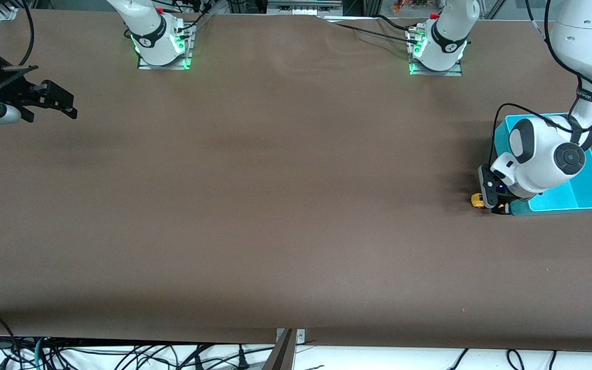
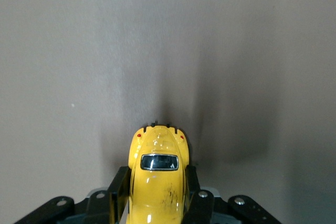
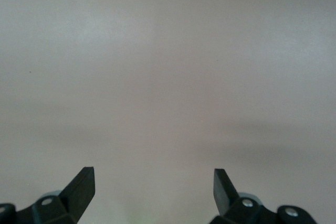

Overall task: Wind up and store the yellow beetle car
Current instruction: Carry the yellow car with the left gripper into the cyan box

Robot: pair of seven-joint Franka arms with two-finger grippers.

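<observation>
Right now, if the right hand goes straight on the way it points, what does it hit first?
Probably just the bare table: the right hand is open, and nothing shows in its line as far as its wrist view reaches, though depth is unclear.

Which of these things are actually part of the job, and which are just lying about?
Part of the job:
- yellow beetle car, clamped in the left tool
- turquoise bin beside it

Not in use:
- right tool, open, waiting over the table
</observation>
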